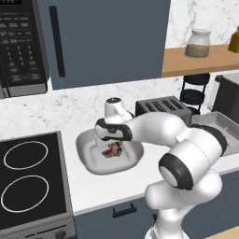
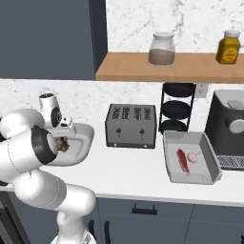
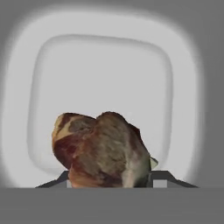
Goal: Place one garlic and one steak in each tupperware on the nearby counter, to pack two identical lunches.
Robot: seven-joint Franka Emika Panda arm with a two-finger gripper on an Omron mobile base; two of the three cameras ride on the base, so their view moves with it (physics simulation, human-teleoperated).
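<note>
Fingers of the gripper [image 3: 109,186] are closed on the brown steak chunk [image 3: 100,151], which bulges between them in the hand view with the pale floor of the white tupperware [image 3: 105,74] spread out behind it. From the left base view, the gripper [image 1: 112,148] points down over the white tupperware [image 1: 88,156], an oval-cornered dish on the counter [image 1: 93,191] just right of the black stovetop [image 1: 30,177], and the brown steak chunk [image 1: 112,150] hangs at the fingertips over the dish; whether the meat touches the bottom cannot be told. In the right base view the white tupperware [image 2: 85,138] sits at the left, partly hidden by the arm, with a bit of the brown steak chunk [image 2: 61,144] showing beside the arm's dark joint. Just right of this dish stands the black toaster [image 2: 131,125]. Further right lies the grey tupperware [image 2: 202,178], a rectangular tray with a flared rim, holding the red steak strip [image 2: 182,159] and one garlic [image 2: 192,156] side by side, the garlic to the right of the strip and just beside it. Behind the grey tray stands a black tiered rack [image 2: 175,107], and to its right a dark appliance [image 2: 228,126]. On the wooden shelf [image 2: 143,71] above are a glass jar [image 2: 162,48] and a yellow jar [image 2: 228,46].
</note>
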